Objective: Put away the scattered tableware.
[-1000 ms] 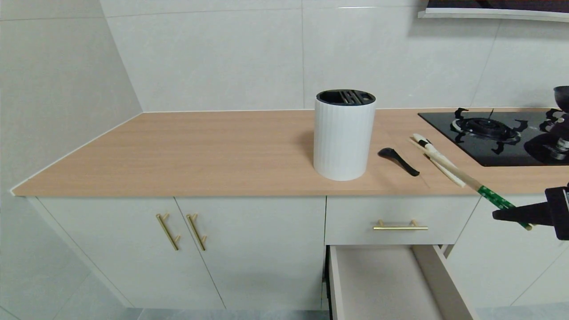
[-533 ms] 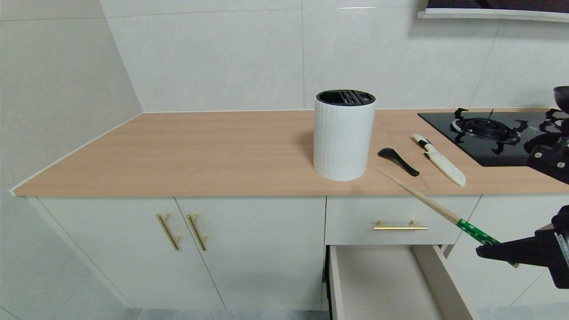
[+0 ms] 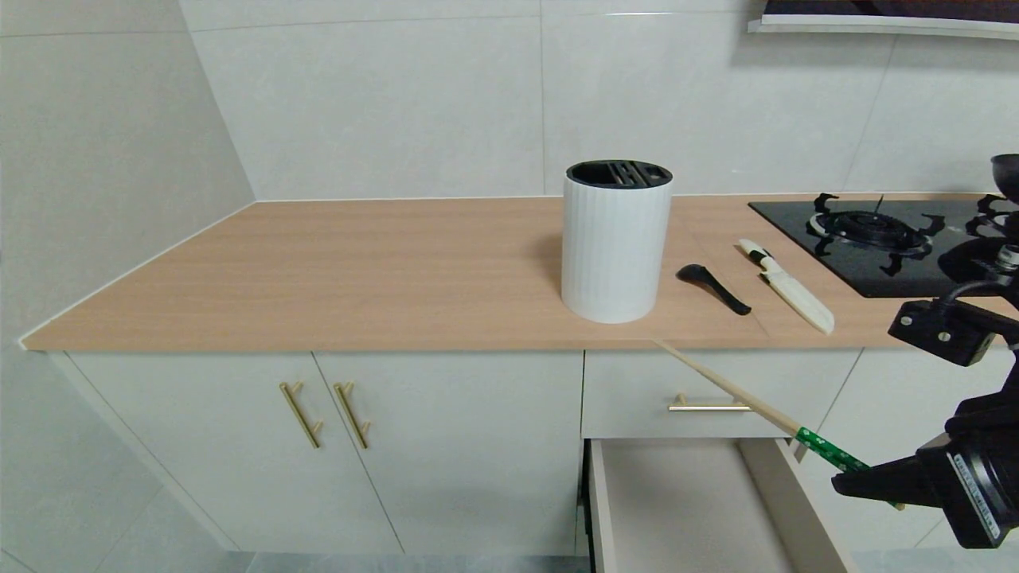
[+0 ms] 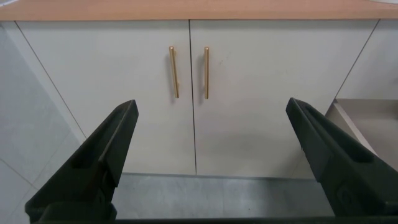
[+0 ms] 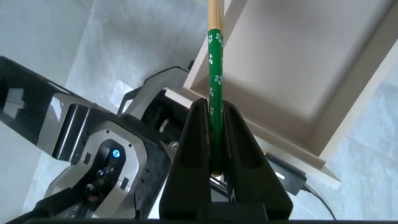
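Note:
My right gripper (image 3: 866, 485) is shut on a pair of wooden chopsticks (image 3: 740, 395) by their green patterned end, low in front of the cabinets. The sticks slant up and left, their tips near the counter's front edge. Below them a drawer (image 3: 784, 509) stands pulled out. In the right wrist view the right gripper (image 5: 216, 107) pinches the chopsticks (image 5: 214, 37) above the drawer (image 5: 298, 74). On the counter lie a black spoon (image 3: 712, 288) and a white-bladed knife (image 3: 786, 285), right of a white ribbed utensil holder (image 3: 615, 243). My left gripper (image 4: 211, 109) is open, facing the cabinet doors.
A black gas hob (image 3: 876, 239) sits at the counter's right end. Cabinet doors with gold handles (image 3: 322, 414) are left of the drawers, and an upper drawer front (image 3: 716, 394) is shut. The wooden counter (image 3: 358, 270) left of the holder is bare.
My right gripper has moved down and a little left with the chopsticks, from counter height to just above the pulled-out drawer. The spoon, knife and holder have stayed put.

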